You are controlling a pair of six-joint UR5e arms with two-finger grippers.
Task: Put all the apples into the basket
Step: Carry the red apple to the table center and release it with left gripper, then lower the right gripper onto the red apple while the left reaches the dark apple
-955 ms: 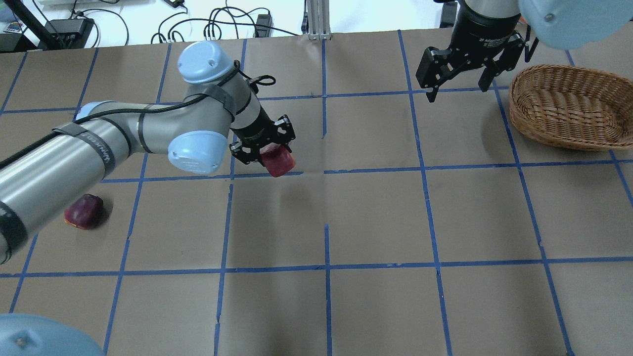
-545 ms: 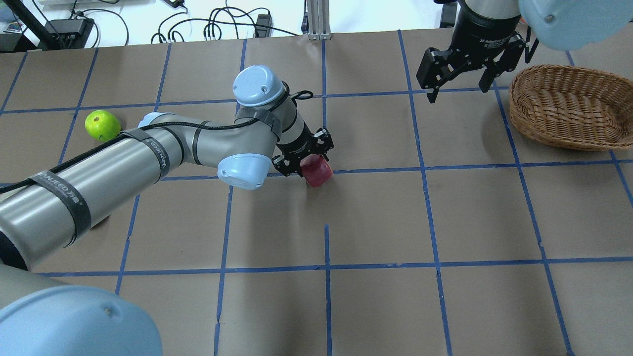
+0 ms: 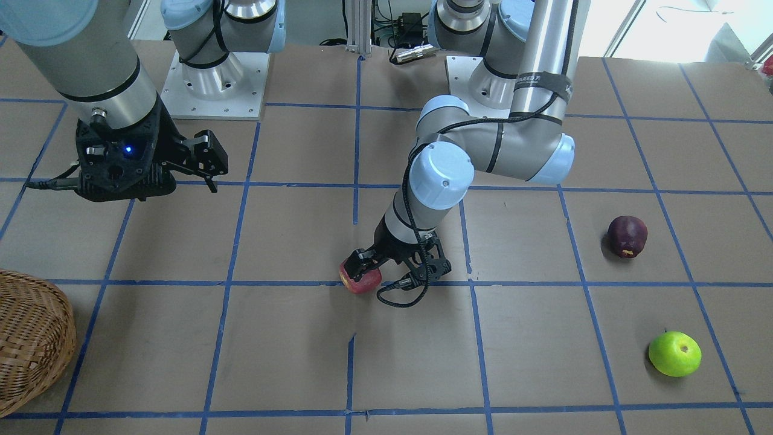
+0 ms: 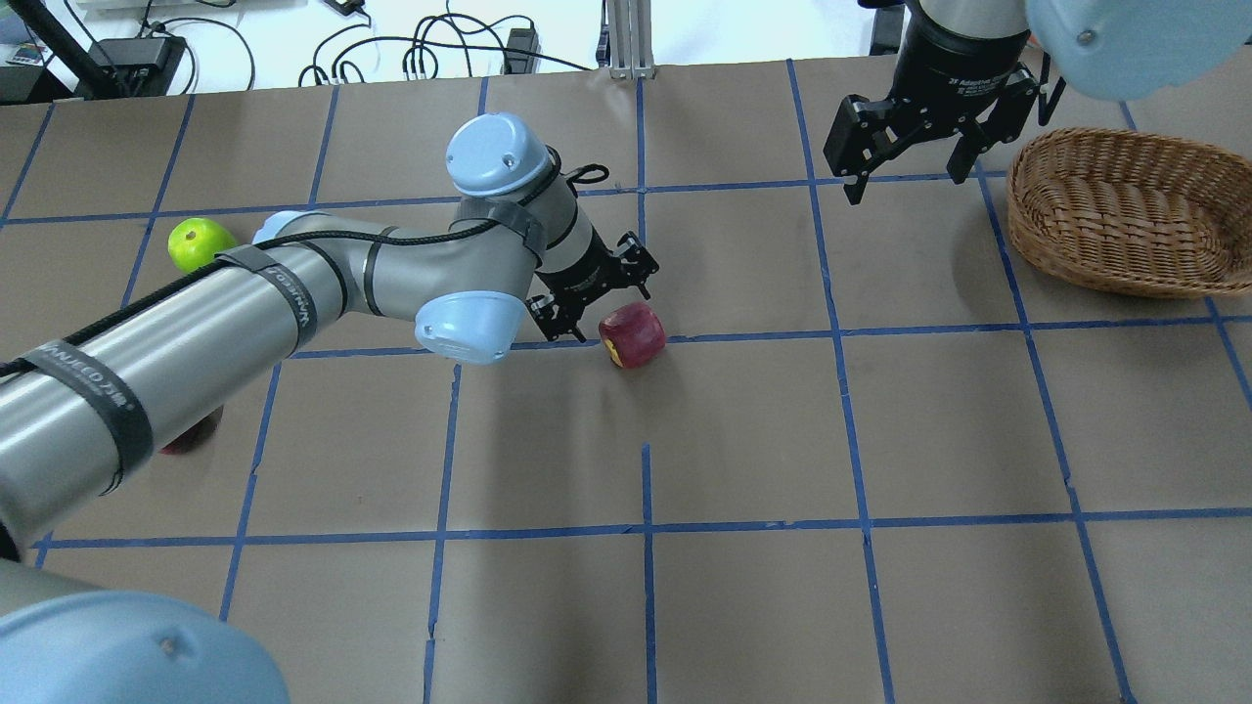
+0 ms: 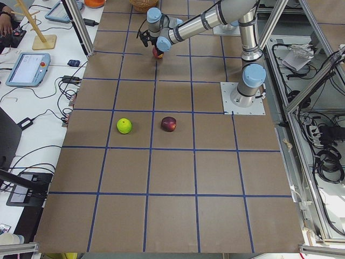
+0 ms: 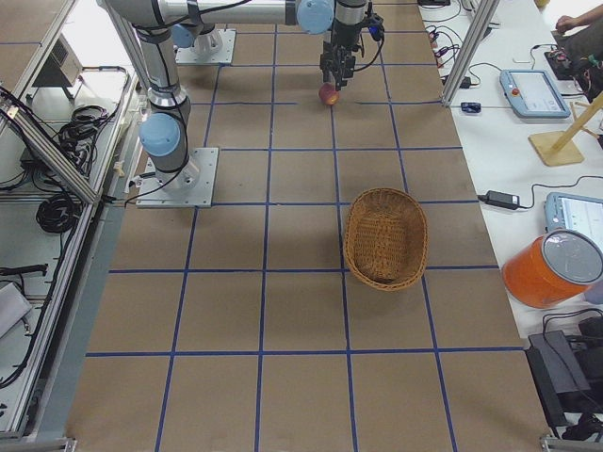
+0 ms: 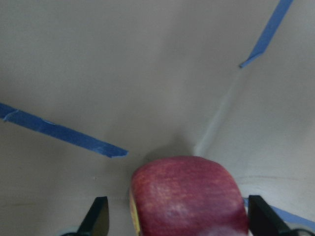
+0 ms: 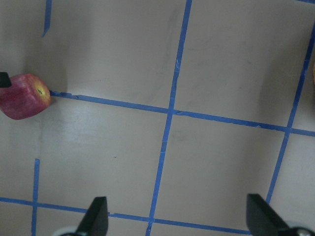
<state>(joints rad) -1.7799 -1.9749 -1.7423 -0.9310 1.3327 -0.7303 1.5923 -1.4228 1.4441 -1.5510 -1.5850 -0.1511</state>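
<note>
The red apple is lying on its side at the middle of the worktop, touching a blue tape line, well apart from the basket at the far right. The left gripper is hovering just beside it. Its jaws are standing wide open and, as far as the left wrist view shows, straddling the fruit without pinching it, though the right finger is sitting very close. The right gripper is hanging near the basket, jaws spread wide and holding nothing.

The nearest risk is probably a nudge. If the left arm is pulling away at an angle, that close finger may be catching the apple and sending it rolling along the tape. Should the right gripper be coming across too soon, it is risking a clash with the left arm. The blocky shape could also be slipping from a grip taken on its corners. The green apple and the maroon apple are waiting at the far left.
</note>
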